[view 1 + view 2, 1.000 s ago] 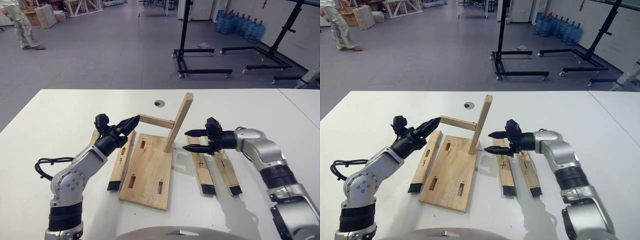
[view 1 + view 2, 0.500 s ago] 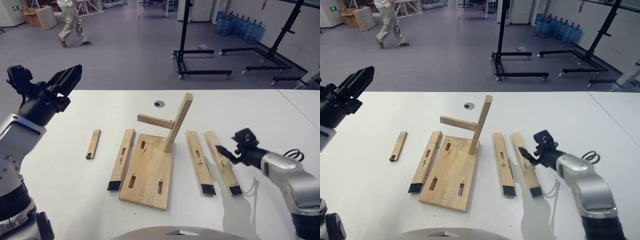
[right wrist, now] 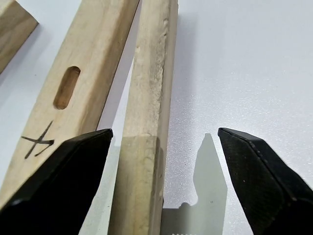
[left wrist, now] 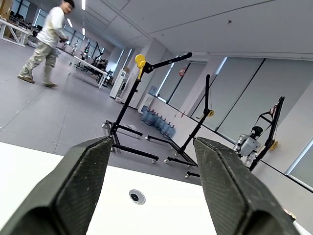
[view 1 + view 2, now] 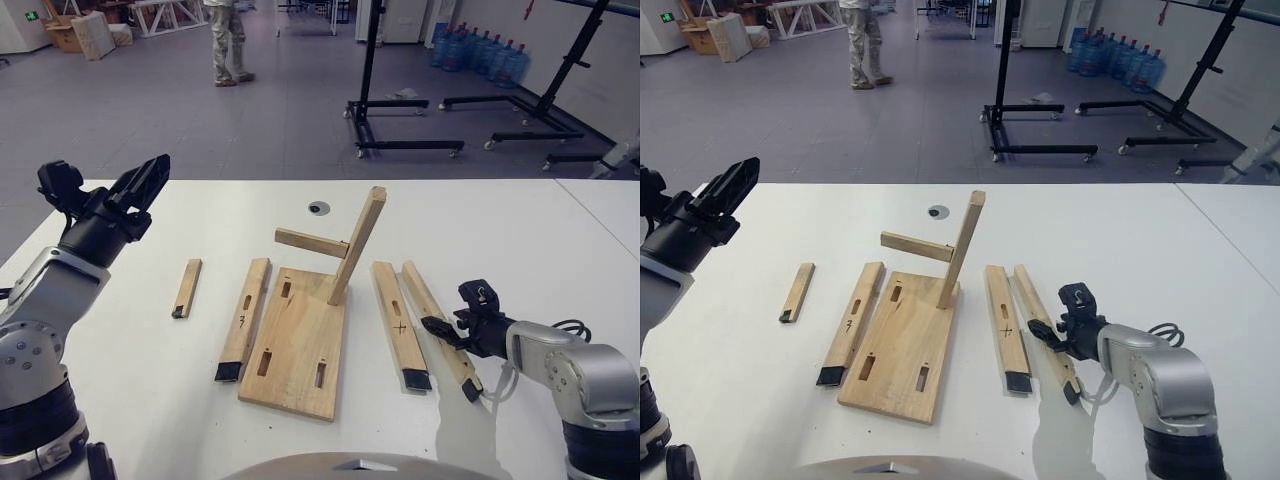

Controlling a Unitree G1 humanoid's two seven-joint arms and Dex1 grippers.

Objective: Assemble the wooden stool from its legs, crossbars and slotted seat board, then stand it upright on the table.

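My right gripper [image 3: 165,133] wide astride the rightmost leg [image 3: 149,83], three o'clock of the seat board [image 5: 295,350], my left gripper [image 4: 151,144] wide, empty, at ten o'clock.

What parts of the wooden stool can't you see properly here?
- Left eye view: the foot of the upright leg on the seat board. The leg itself hides whether it sits in a slot.
- Right wrist view: the ends of the marked leg and of the plain leg between the right gripper fingers, cut off by the picture's edges.
- Left eye view: whether the right gripper touches the plain leg. It is too small and dark to tell.
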